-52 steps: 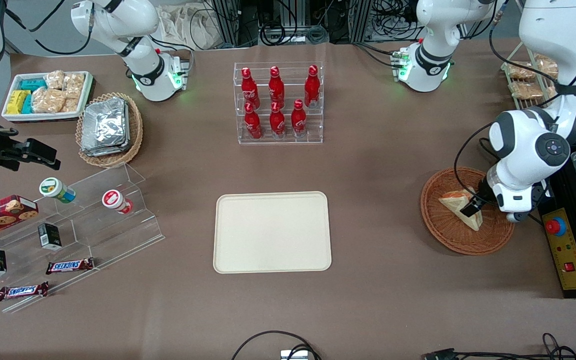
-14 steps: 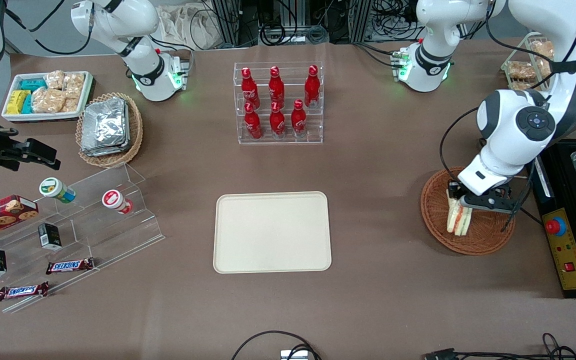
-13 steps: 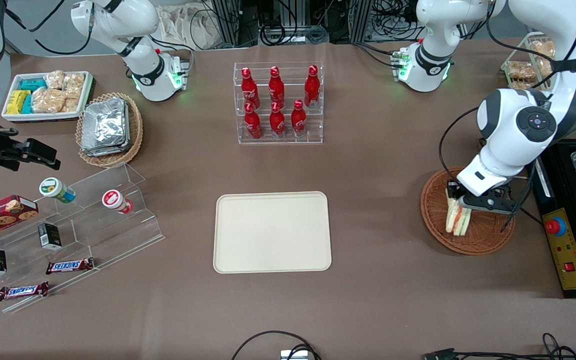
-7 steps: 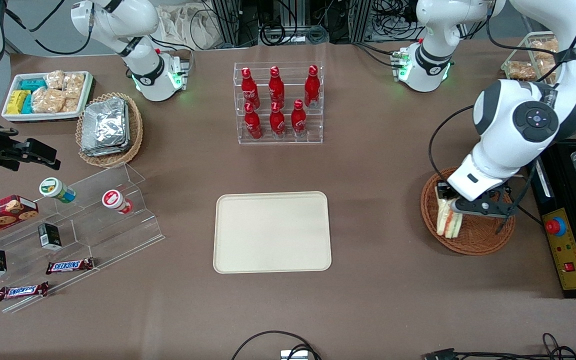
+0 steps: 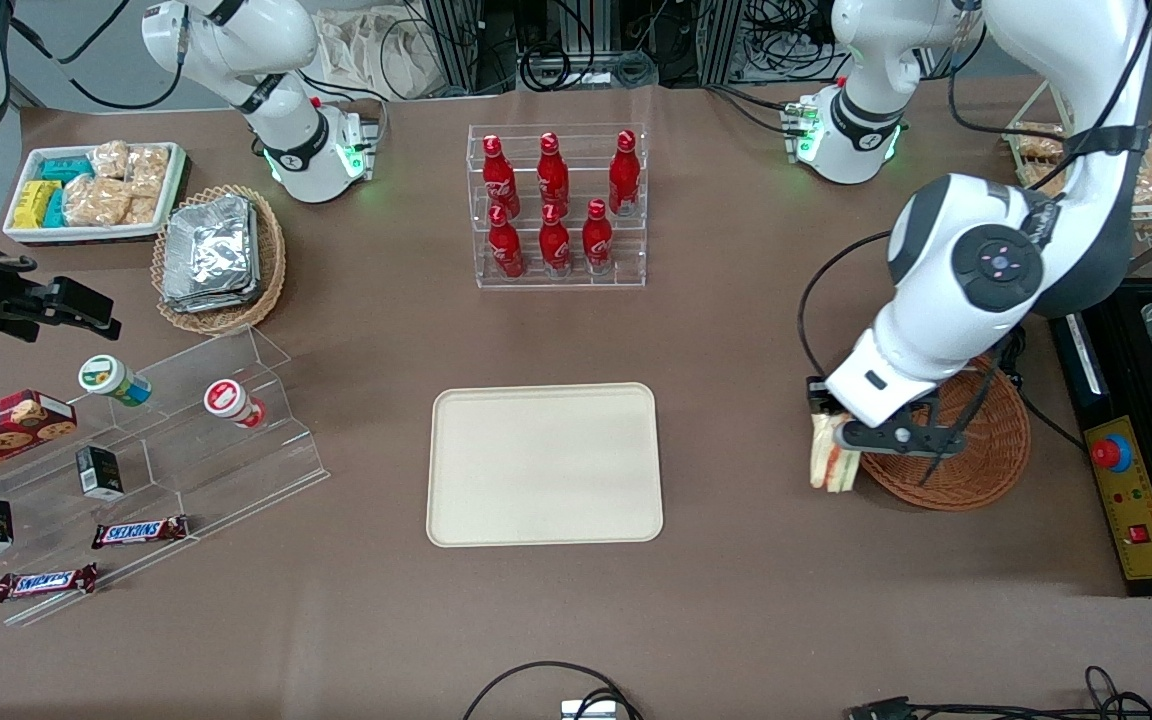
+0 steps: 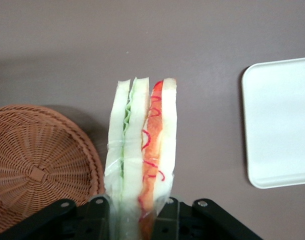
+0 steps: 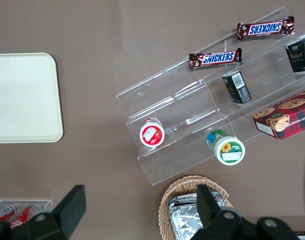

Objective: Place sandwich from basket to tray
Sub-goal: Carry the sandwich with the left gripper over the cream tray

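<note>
The sandwich [image 5: 829, 461] [image 6: 141, 150], a wrapped wedge of white bread with green and orange-red layers, hangs in the air just outside the rim of the reddish-brown wicker basket [image 5: 976, 450] [image 6: 37, 165], between the basket and the tray. My left gripper [image 5: 833, 428] [image 6: 136, 220] is shut on it, one black finger pressed to each bread face. Nothing lies in the basket's visible part; the arm covers the rest. The cream tray [image 5: 544, 463] [image 6: 280, 122] [image 7: 22, 97] lies flat and bare at the table's middle.
A clear rack of red bottles [image 5: 556, 205] stands farther from the front camera than the tray. A stepped acrylic stand [image 5: 166, 450] with snacks, a tan basket of foil packets [image 5: 216, 255] and a white snack bin [image 5: 96, 190] lie toward the parked arm's end.
The gripper has lifted the sandwich out of the basket and carried it sideways past the rim toward the tray. The basket now shows no sandwich.
</note>
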You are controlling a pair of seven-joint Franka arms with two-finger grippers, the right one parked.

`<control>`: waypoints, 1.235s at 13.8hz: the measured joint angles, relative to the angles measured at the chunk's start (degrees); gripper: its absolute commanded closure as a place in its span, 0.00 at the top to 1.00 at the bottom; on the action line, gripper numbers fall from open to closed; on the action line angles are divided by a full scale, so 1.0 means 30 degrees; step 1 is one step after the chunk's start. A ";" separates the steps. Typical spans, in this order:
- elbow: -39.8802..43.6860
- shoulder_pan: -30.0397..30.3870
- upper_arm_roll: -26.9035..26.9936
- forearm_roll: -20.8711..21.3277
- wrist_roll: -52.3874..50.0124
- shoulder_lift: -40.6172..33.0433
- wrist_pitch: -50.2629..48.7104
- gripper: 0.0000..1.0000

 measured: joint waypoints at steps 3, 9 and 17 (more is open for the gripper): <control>0.1552 -0.1188 -0.0037 0.0598 -0.1574 0.1373 -0.0199 0.22; 0.4290 -0.3771 -0.0080 0.1293 -0.5076 0.3804 -0.0289 0.17; 0.8052 -0.6727 -0.0051 0.2980 -0.7460 0.8499 -0.0356 0.17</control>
